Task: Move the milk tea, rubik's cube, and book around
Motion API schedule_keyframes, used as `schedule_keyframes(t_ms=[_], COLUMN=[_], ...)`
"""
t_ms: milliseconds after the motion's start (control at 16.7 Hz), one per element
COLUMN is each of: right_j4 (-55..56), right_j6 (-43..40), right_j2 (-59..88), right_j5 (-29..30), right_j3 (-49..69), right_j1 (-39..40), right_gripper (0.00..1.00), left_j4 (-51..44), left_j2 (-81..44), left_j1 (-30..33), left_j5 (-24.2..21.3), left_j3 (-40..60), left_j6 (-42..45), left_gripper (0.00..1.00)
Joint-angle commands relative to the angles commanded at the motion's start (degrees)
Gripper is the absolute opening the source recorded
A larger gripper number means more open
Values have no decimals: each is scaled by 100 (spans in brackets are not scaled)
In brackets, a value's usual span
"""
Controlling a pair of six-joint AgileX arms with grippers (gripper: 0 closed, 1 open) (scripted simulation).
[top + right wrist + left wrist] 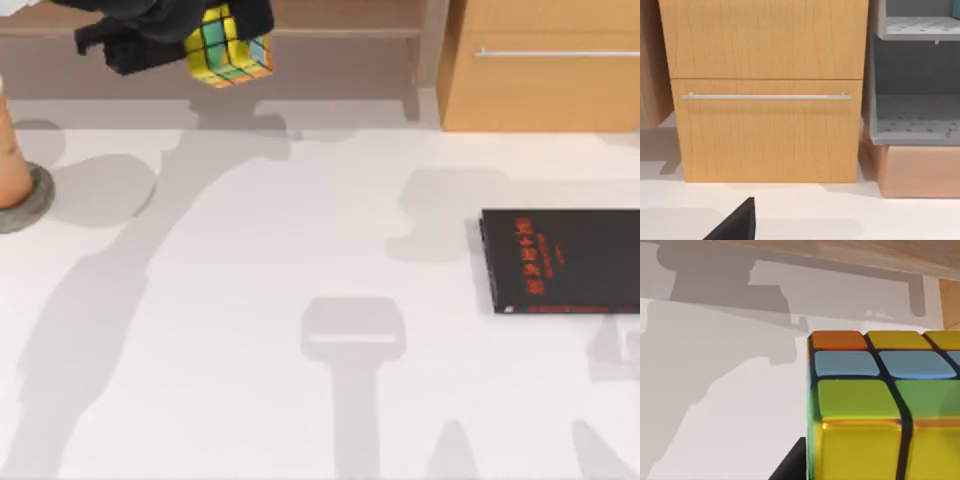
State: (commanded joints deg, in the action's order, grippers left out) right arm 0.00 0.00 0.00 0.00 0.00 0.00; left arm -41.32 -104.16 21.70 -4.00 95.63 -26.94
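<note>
The rubik's cube (232, 50), with yellow, green, blue and orange stickers, hangs tilted in the air at the back left of the table. My left gripper (205, 42) is shut on it. In the left wrist view the cube (880, 405) sits close up, with a dark fingertip (790, 467) beside its lower edge. The peach-orange milk tea (10, 160) stands upright at the far left edge on a flat grey disc (38, 200). The book is in view at the right.
A thin black book with red lettering (565, 260) lies flat at the right. A wooden drawer cabinet (540, 70) with a metal handle (765, 96) stands at the back right, grey shelves (912, 75) beside it. A low wooden shelf (340, 40) runs along the back.
</note>
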Motion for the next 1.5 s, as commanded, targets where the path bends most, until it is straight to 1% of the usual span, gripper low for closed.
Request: schedule_keyframes(t_ms=[360, 540, 720, 900, 1200, 1320, 1500], right_j4=[0, 0, 0, 0, 0, 0, 0], right_j6=[0, 0, 0, 0, 0, 0, 0], right_j2=[0, 0, 0, 0, 0, 0, 0], right_j5=[0, 0, 0, 0, 0, 0, 0], right_j3=[0, 0, 0, 0, 0, 0, 0], right_j1=[0, 0, 0, 0, 0, 0, 0], right_gripper=[100, 100, 100, 100, 100, 100, 100], left_j4=[2460, 3593, 4429, 4770, 4758, 4758, 4727], left_j2=[1506, 1782, 1787, 1733, 1740, 1596, 1162], left_j1=[-1260, -1890, -2397, -2634, -2605, -2510, -2319], left_j5=[-230, -278, -279, -263, -250, -201, -80], left_j3=[-986, -1295, -1465, -1518, -1491, -1311, -788], left_j6=[1623, 2241, 2640, 2786, 2801, 2921, 3151], left_gripper=[0, 0, 0, 0, 0, 0, 0])
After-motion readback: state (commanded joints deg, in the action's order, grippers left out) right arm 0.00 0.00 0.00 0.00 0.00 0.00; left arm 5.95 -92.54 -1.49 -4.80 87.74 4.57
